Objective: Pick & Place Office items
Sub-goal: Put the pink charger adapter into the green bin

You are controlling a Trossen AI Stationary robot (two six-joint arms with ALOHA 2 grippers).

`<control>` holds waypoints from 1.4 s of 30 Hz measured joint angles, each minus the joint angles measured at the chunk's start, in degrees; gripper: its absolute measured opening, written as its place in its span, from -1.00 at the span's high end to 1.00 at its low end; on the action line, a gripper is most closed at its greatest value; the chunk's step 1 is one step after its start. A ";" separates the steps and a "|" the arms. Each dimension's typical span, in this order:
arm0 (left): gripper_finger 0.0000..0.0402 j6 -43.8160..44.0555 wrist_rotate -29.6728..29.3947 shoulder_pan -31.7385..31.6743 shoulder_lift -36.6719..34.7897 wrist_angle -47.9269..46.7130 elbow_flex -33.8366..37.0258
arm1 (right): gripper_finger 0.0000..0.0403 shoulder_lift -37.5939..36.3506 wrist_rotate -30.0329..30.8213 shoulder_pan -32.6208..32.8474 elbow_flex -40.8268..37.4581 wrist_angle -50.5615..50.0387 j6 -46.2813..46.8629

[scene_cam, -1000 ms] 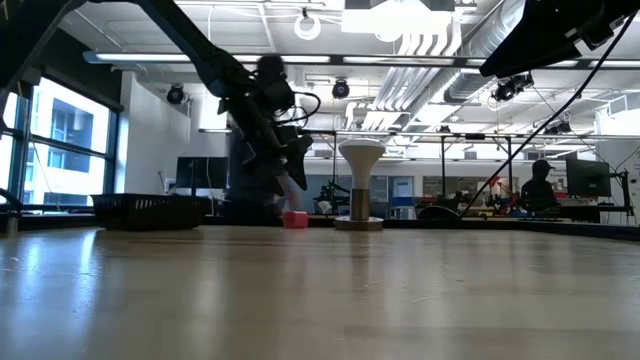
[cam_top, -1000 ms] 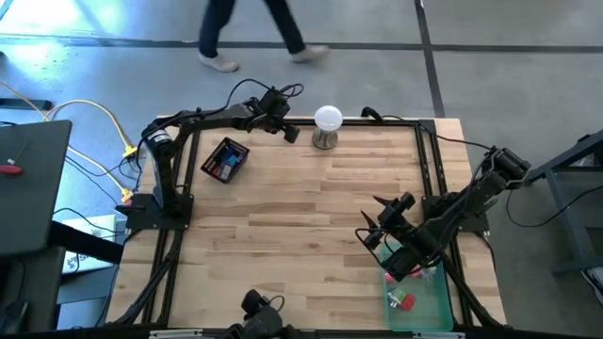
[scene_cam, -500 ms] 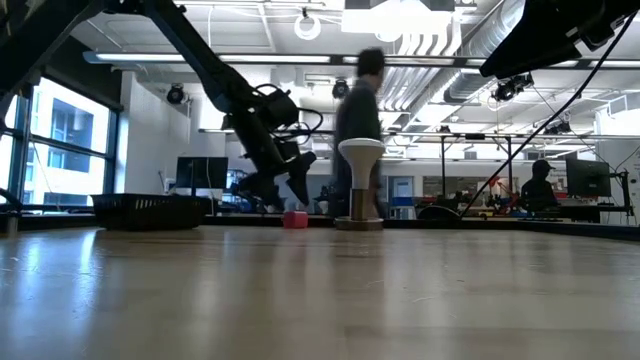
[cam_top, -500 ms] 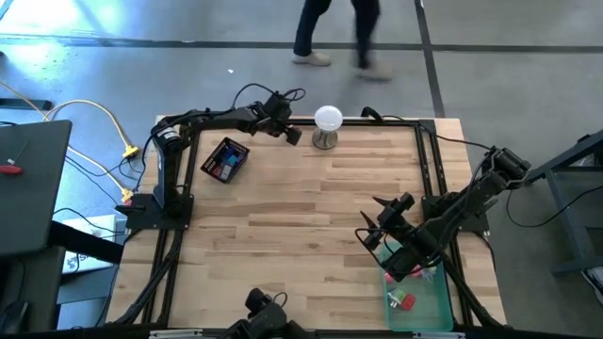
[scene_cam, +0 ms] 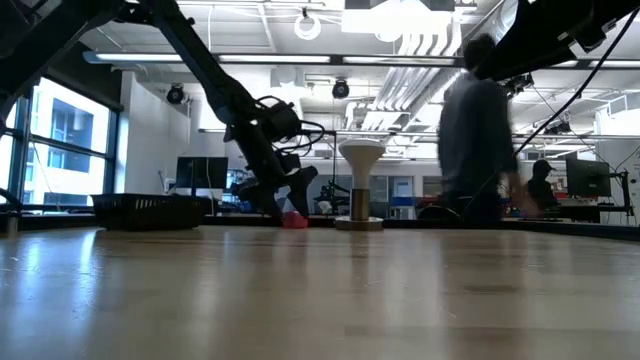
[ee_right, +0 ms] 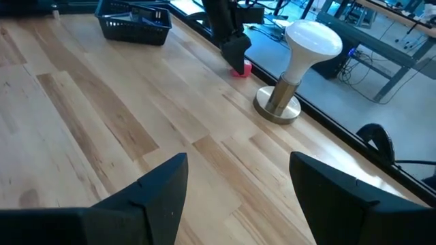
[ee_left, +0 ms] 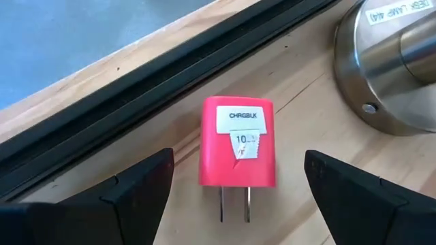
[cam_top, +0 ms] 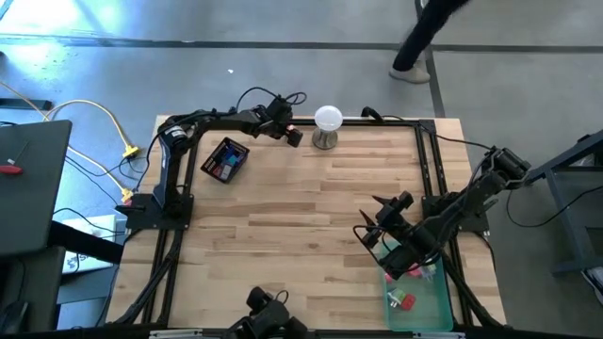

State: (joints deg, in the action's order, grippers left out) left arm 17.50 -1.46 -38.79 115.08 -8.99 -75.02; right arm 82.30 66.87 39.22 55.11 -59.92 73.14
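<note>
A small red plug block (ee_left: 237, 143) with a white label and two metal prongs lies flat on the wood by the table's far edge, next to the lamp's metal base (ee_left: 388, 75). It also shows in the low view (scene_cam: 294, 219) and the right wrist view (ee_right: 240, 69). My left gripper (cam_top: 294, 135) hovers just above it, open, one finger on either side (ee_left: 238, 204), touching nothing. My right gripper (cam_top: 369, 235) waits open over the table's near right part, with nothing between its fingers (ee_right: 238, 197).
A white ball lamp on a metal stand (cam_top: 327, 125) stands right of the block. A black basket (cam_top: 225, 159) holding several small items sits at the far left. A green tray (cam_top: 433, 306) with red pieces lies at the near right corner. A person walks past beyond the far edge.
My left gripper has sunk toward the red block at the far edge, still open. The person behind the table has walked from left to right.
</note>
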 joint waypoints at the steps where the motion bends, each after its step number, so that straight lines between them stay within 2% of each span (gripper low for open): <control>1: -0.59 0.02 -0.02 -0.07 0.05 0.12 0.00 | -0.22 0.00 -0.01 0.00 0.00 0.01 -0.12; 10: -0.57 0.13 -0.65 -0.11 0.05 1.16 -0.11 | -0.22 0.00 0.04 0.00 0.00 0.63 -1.44; 22: -0.33 -0.06 -1.67 -0.44 0.05 1.17 -0.13 | -0.22 0.00 0.04 0.00 0.00 0.63 -1.44; 42: -0.31 0.82 -1.47 -0.01 2.95 1.48 -0.61 | -0.22 -0.01 -1.04 -0.01 0.00 0.81 -1.44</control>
State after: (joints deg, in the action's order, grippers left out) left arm 18.31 -2.93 -38.80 118.03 -7.51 -75.64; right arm 82.29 65.83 39.21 55.11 -59.11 71.70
